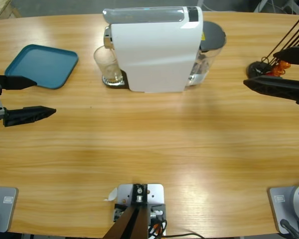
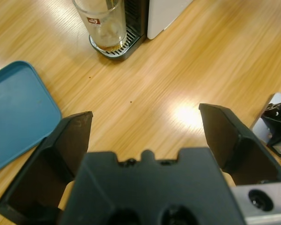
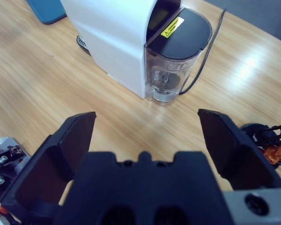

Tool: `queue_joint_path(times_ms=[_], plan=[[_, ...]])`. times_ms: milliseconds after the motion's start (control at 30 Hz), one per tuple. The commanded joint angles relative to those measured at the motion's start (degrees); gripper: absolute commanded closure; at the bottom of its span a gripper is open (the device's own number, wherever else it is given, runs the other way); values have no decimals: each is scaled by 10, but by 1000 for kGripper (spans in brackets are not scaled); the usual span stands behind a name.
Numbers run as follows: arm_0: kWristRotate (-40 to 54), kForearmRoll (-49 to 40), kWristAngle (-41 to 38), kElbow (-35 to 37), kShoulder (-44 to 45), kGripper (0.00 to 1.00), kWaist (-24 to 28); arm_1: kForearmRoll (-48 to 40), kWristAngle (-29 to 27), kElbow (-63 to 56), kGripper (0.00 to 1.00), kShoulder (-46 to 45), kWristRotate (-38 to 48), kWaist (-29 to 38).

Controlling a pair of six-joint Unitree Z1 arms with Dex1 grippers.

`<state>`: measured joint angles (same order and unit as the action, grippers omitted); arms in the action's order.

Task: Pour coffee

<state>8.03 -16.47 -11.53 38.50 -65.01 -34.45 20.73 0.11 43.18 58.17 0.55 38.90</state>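
Observation:
A clear drinking glass point(image 1: 107, 64) point(image 2: 103, 23) stands upright on the drip grate of the white coffee machine point(image 1: 154, 50) point(image 3: 112, 37), under its spout. In the left wrist view a thin layer of brownish coffee point(image 2: 107, 46) shows at the glass bottom. My left gripper point(image 1: 45, 97) point(image 2: 145, 115) hovers at the table's left edge, open and holding nothing, pointing towards the glass from some way off. My right gripper point(image 1: 261, 69) point(image 3: 146, 116) is at the right edge, open and holding nothing, facing the machine's clear water tank point(image 3: 171, 70).
A teal tray point(image 1: 40, 64) point(image 2: 14, 112) lies at the back left, beside my left gripper. A black stand point(image 1: 261, 67) point(image 3: 267, 140) with dark sticks and orange balls sits next to my right gripper. The machine's black cable point(image 3: 203, 56) runs behind the tank.

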Motion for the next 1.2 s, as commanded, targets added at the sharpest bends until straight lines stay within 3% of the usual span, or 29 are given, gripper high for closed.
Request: queue_joint_path(times_ms=[33, 200, 333, 533, 667, 767, 933, 1200], plan=[[0, -34, -47, -3, 39, 4, 5, 16, -8, -42, 0, -19, -11, 6], [-9, -147, -46, 44, 89, 0, 5, 12, -2, -71, 10, -49, -11, 10], [-6, -163, -45, 51, 106, 0, 32, 12, -18, -73, 16, -54, -11, 14], [92, -102, -62, 45, 41, 0, 144, -6, -55, -84, 17, -44, -14, 14], [100, -6, -90, 54, -21, 0, 147, -10, -60, -85, 18, -17, -13, 15], [93, -1, -98, 60, -39, 0, 147, -13, -60, -87, 23, -16, -9, 15], [120, 4, -163, 5, -11, 0, 145, -16, -58, -87, 16, -18, 1, 15], [131, 73, -159, -24, -32, 0, 144, -17, -61, -87, 23, -17, 12, 15]])
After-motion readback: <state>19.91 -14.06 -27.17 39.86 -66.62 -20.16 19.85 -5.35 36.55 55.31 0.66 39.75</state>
